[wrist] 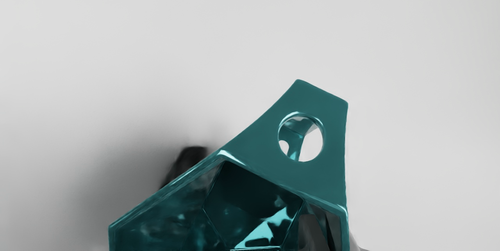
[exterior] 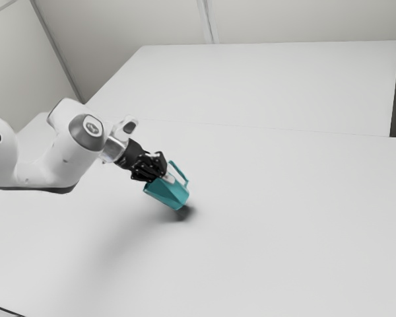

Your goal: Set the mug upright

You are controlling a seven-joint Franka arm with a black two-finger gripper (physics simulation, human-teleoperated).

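My black two-finger claw grips a glossy teal faceted mug by its wall, tilted; righting and release remain.

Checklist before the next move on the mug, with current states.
1. Tool shut on the mug: ok, by its wall, one finger inside.
2. Handle free of the fingers: ok.
3. Mug upright: not ok, tilted, mouth toward the tool.
4. Base flat on the table: not ok.
5. Lowest edge touching the table: cannot tell; a dark shadow lies right by it.
6. Grip firm enough to rotate the mug: cannot tell.
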